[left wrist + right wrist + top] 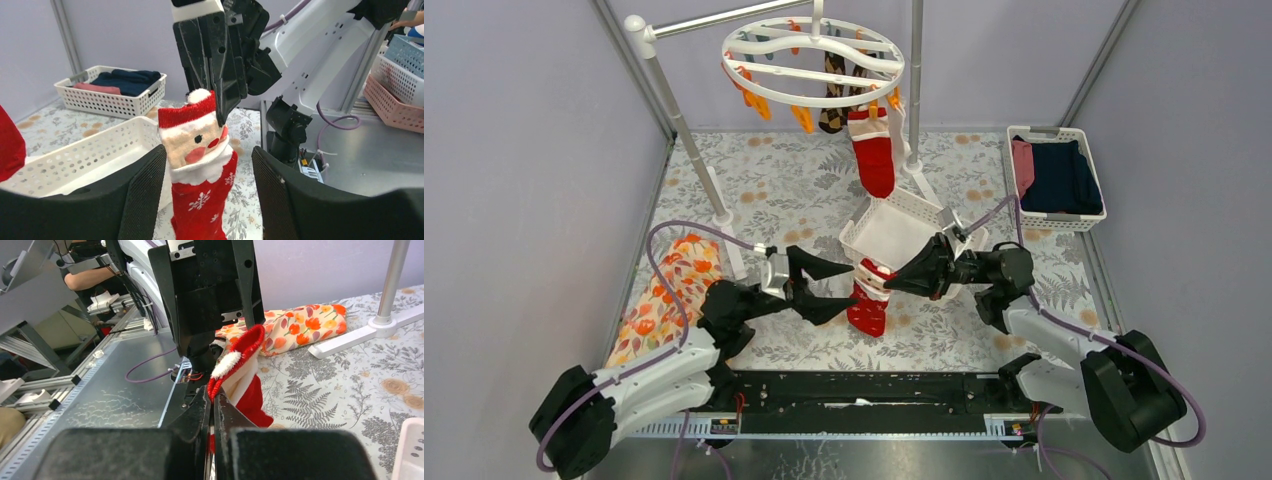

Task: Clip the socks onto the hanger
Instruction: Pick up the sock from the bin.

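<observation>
A red Santa sock point(867, 312) with a white cuff hangs upright over the mat between both arms. My right gripper point(890, 284) is shut on its top edge; the right wrist view shows the red hem of the sock point(250, 395) pinched at the tips of my right gripper point(212, 399). My left gripper point(207, 150) is open, one finger on either side of the sock point(200, 200) without touching it. The round white hanger point(814, 88) hangs at the back. An argyle sock point(832, 105) and a red sock point(874, 155) dangle from it.
A tilted white basket point(854, 240) lies just behind the held sock. A basket with navy and pink clothes point(1056, 218) stands at the back right. An orange floral cloth point(669, 290) lies at the left. The rack's poles point(689, 140) rise at the back.
</observation>
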Tool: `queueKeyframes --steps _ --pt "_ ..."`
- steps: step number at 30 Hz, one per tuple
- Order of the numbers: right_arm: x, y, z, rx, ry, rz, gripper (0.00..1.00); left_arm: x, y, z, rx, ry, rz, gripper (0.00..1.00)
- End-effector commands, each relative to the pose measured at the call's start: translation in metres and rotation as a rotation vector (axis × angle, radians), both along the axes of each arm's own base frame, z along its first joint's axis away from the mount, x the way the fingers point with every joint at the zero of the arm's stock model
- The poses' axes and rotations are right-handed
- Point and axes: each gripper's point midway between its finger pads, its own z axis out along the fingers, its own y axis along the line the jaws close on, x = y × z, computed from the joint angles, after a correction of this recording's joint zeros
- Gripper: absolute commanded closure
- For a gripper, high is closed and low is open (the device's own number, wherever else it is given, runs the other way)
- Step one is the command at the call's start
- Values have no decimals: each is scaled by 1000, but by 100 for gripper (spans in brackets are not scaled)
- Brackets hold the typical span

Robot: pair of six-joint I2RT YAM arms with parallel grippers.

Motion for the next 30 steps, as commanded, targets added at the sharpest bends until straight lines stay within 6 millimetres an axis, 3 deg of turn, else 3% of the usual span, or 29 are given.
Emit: queueKeyframes --steps 1,3,5,7,9,13,17,23,30 --pt "-3 -1 16 28 -123 -12 100 6 11 12 -41 -2 69 32" --pt "5 0 13 14 -113 -57 100 15 19 15 -70 12 137 35" --pt "24 1 9 -15 -90 -155 100 22 24 20 -88 33 186 45" --pt "42 0 -4 -83 -40 -249 100 23 20 20 -71 79 174 51" --pt "51 -2 -3 -87 -29 -304 100 22 10 17 -48 137 145 52" --pt "54 0 2 -48 34 -307 100 23 -16 -3 57 163 183 47" --pt "60 2 0 -40 95 -317 100 27 -33 -8 107 74 281 36" --pt "64 3 0 -27 147 -332 100 43 -55 -24 206 4 428 30" --pt "63 3 3 -13 167 -326 100 68 -39 -36 242 -44 701 30"
